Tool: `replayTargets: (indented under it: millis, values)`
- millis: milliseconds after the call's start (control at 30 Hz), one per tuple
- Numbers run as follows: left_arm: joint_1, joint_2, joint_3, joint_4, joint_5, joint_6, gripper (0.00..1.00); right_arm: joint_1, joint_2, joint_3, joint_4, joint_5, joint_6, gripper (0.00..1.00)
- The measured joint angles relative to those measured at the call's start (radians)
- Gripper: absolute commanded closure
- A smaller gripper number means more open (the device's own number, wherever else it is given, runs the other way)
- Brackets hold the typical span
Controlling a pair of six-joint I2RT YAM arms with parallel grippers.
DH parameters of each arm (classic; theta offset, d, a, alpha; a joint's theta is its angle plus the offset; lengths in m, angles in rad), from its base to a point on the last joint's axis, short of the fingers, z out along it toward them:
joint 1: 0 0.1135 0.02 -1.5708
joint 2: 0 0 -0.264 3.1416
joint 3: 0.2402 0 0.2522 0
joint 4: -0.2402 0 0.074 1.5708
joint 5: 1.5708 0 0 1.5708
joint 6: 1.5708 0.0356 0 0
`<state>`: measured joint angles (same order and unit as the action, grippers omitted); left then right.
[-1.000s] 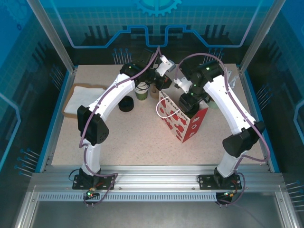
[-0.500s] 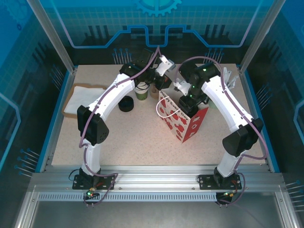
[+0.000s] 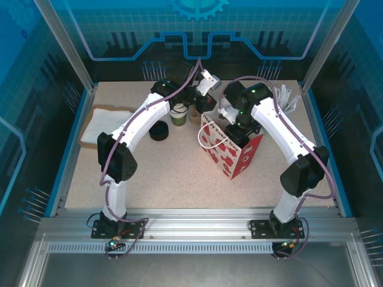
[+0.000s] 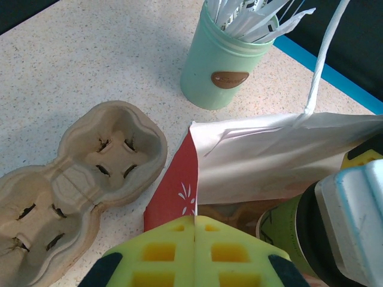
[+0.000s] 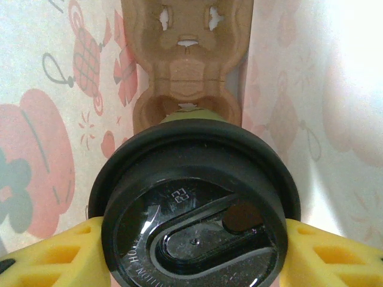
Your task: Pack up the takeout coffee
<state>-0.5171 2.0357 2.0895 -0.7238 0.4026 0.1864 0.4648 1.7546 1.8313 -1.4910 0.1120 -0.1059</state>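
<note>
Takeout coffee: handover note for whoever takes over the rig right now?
Left gripper: shut at the rim of the red-and-white paper bag; whether it pinches the rim is unclear.
Right gripper: shut on the takeout coffee, held inside the bag over a pulp cup carrier.
Done: coffee lidded and in the bag.
Left: seat it in the carrier, release, withdraw.
</note>
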Motion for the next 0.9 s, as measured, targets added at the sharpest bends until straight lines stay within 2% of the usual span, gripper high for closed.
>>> replayTargets:
  millis: [900]
  values:
    - [0.004, -0.002, -0.012, 0.015, 0.007, 0.000, 1.00, -0.008, 0.000, -0.112, 0.079, -0.015, 0.001, 0.68]
